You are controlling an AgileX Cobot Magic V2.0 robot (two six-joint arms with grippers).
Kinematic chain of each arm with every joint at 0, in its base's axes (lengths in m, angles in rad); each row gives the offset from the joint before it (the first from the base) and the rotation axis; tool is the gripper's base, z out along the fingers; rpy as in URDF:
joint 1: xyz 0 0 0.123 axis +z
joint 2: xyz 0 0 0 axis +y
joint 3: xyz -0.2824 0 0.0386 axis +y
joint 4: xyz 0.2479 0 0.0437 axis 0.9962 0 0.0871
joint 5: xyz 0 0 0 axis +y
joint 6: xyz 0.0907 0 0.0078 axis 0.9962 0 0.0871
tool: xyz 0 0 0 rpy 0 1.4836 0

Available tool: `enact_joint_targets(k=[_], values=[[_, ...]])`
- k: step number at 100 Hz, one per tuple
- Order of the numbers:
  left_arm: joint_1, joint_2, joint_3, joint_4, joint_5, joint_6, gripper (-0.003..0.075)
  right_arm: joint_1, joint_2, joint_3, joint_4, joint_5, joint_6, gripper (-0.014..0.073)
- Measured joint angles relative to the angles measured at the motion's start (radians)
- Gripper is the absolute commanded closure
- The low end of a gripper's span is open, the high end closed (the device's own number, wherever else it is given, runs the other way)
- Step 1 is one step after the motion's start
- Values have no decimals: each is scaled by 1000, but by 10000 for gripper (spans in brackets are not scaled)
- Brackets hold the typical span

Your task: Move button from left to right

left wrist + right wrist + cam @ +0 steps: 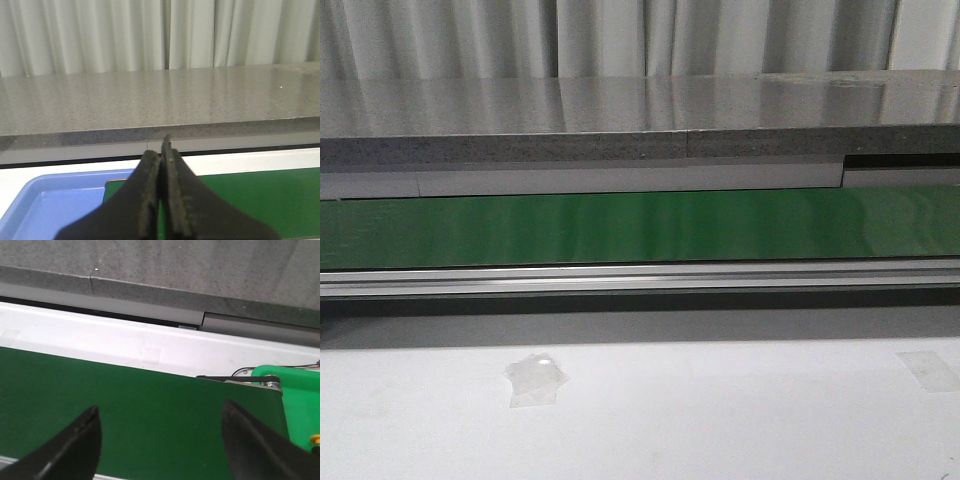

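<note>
No whole button shows in any view. A small yellow round bit (315, 439) peeks in at the edge of the right wrist view, on a bright green tray (300, 390); I cannot tell what it is. My left gripper (161, 150) is shut with nothing between its fingers, above the near edge of a blue tray (45, 200) and the end of the green conveyor belt (250, 200). My right gripper (160, 407) is open and empty over the green belt (125, 400). Neither gripper shows in the front view.
The green belt (640, 228) runs across the front view behind an aluminium rail (640, 278). A grey stone counter (620, 115) and curtains stand behind it. The white table (720, 420) in front bears clear tape pieces (535, 378).
</note>
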Motion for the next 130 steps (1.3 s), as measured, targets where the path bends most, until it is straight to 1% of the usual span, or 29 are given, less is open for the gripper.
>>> enact_joint_targets(k=[15,29,45,58,62,66,74,75,76,77,78,81,83,85,87,90,92,95,130], values=[[0,0,0,0,0,0,740,32,-179,118,2,-12,0,86],[0,0,0,0,0,0,740,43,-331,182,4,-5,0,86],[0,0,0,0,0,0,740,43,-466,197,4,66,0,87],[0,0,0,0,0,0,740,43,-511,197,4,114,0,89],[0,0,0,0,0,0,740,43,-512,197,4,119,0,102],[0,0,0,0,0,0,740,43,-512,197,4,124,0,136],[0,0,0,0,0,0,740,43,-512,197,4,128,0,249],[0,0,0,0,0,0,740,43,-512,197,4,128,0,289],[0,0,0,0,0,0,740,43,-512,197,4,128,0,289],[0,0,0,0,0,0,740,43,-512,197,4,128,0,332],[0,0,0,0,0,0,740,43,-512,197,4,128,0,332],[0,0,0,0,0,0,740,43,-512,197,4,128,0,407],[0,0,0,0,0,0,740,43,-512,197,4,128,0,438],[0,0,0,0,0,0,740,43,-512,197,4,128,0,498],[0,0,0,0,0,0,740,43,-512,197,4,128,0,529],[0,0,0,0,0,0,740,43,-512,197,4,128,0,601],[0,0,0,0,0,0,740,43,-512,197,4,128,0,630],[0,0,0,0,0,0,740,43,-512,197,4,128,0,697],[0,0,0,0,0,0,740,43,-512,197,4,128,0,694]])
